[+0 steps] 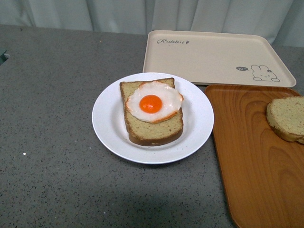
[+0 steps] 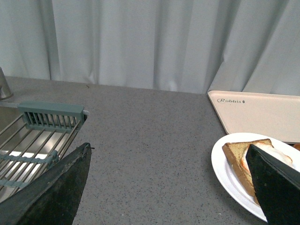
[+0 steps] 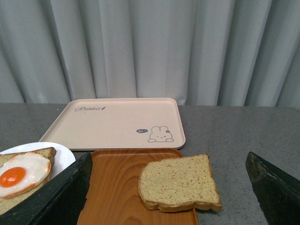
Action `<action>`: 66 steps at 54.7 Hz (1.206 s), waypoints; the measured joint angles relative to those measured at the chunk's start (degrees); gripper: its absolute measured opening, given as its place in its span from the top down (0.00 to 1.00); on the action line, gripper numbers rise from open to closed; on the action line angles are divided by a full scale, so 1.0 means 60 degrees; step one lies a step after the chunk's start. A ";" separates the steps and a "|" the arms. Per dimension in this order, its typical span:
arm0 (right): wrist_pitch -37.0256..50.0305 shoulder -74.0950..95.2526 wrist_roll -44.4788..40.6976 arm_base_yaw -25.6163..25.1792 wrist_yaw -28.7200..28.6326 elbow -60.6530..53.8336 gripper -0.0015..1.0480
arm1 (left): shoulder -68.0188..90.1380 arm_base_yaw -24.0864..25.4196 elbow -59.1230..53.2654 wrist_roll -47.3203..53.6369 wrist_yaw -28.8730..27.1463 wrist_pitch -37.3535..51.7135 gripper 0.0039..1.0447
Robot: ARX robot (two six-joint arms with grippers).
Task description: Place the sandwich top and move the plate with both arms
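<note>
The sandwich top (image 1: 288,117) (image 3: 179,182), a tan bread slice, lies on the wood-grain tray (image 1: 251,156) (image 3: 117,187) at the right, overhanging its edge. The white plate (image 1: 107,118) (image 2: 224,164) (image 3: 65,154) sits mid-table, holding another bread slice (image 1: 152,128) topped with a fried egg (image 1: 153,101) (image 3: 21,173). Neither arm shows in the front view. My right gripper (image 3: 166,187) is open, its fingers spread to either side of the sandwich top, not touching it. My left gripper (image 2: 168,187) is open over bare counter, its one finger (image 2: 276,187) in front of the plate.
A cream rabbit-printed tray (image 1: 213,57) (image 2: 258,112) (image 3: 112,122) lies behind the plate and the wooden tray. A sink with a wire rack (image 2: 33,140) is at the counter's left. Curtains hang along the back edge. Grey counter (image 1: 47,118) spreads left of the plate.
</note>
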 joint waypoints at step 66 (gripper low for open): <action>0.2233 1.3293 0.5238 -0.4845 -0.1705 0.5162 0.09 | -0.0007 0.0000 0.0000 0.0004 -0.0004 0.0000 0.06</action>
